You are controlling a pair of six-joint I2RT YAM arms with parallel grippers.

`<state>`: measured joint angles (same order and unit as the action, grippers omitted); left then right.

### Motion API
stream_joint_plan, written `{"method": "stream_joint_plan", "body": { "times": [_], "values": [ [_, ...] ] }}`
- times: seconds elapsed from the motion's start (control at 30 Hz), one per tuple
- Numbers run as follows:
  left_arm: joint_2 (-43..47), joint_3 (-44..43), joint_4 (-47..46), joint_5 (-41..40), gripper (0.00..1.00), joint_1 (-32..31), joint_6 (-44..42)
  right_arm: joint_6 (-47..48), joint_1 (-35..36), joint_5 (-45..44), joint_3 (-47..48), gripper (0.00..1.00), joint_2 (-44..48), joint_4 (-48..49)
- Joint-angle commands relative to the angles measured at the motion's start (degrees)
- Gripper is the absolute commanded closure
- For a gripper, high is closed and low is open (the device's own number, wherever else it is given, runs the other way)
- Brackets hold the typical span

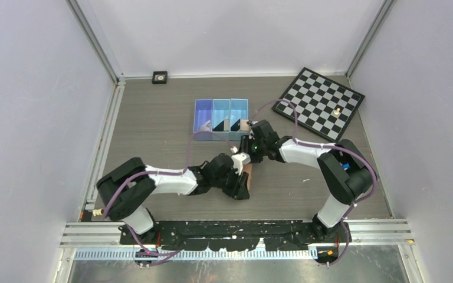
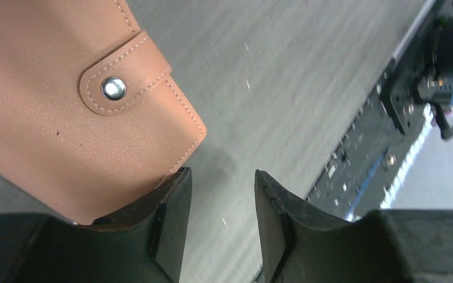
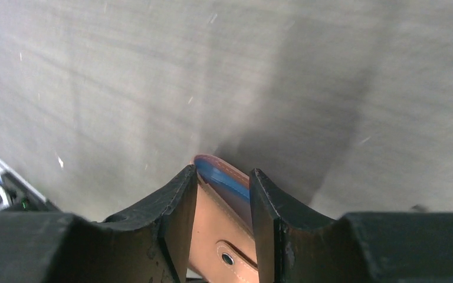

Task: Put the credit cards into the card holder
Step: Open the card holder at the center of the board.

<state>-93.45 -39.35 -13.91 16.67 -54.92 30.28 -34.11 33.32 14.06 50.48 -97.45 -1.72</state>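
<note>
The right gripper (image 3: 221, 172) is opening around the wallet (image 3: 218, 236). Its two fingers stand apart at the tan sides, and the blue lining shows at the edge between them. The left gripper (image 2: 221, 174) is open, and only the table (image 2: 295, 88) is seen in its gap. The wallet is just beside one finger, with its snap tab (image 2: 113, 88) flat on the face; I cannot tell if they touch. From above, both grippers meet near the middle of the table. Behind them stands a blue bin (image 1: 221, 105). The black cards (image 1: 220, 125) seem to lean inside its compartments, well apart from the wallet. A chessboard (image 1: 315, 100) lies at the far right.
</note>
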Motion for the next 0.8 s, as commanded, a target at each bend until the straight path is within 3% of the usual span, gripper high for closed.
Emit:
{"method": "stream_joint_plan", "body": {
  "times": [0.0,0.23,0.3,0.4,0.57,0.77],
  "values": [
    [9.7,3.1,7.5,-2.3,0.53,-2.3,2.6,1.8,3.0,0.6,-1.1,0.55,6.5,-6.9],
    [26.2,4.4,22.8,-16.9,0.41,-2.4,6.2,-2.2,3.1,-16.7,-0.9,0.36,18.2,-17.2],
    [28.7,4.6,23.9,-20.4,0.34,-2.1,6.6,-2.3,3.1,-15.0,-1.9,0.35,21.1,-17.0],
    [28.9,5.1,23.4,-21.5,0.32,-0.6,7.0,-1.7,3.2,-6.8,-4.5,0.35,23.7,-13.8],
    [22.2,3.6,21.8,-18.3,0.39,3.1,8.0,0.6,3.8,3.1,-5.7,0.45,21.9,-12.5],
    [15.0,1.1,20.8,-18.4,0.44,3.3,6.7,2.8,4.1,7.9,-5.4,0.5,17.3,-11.5]
  ]
}}
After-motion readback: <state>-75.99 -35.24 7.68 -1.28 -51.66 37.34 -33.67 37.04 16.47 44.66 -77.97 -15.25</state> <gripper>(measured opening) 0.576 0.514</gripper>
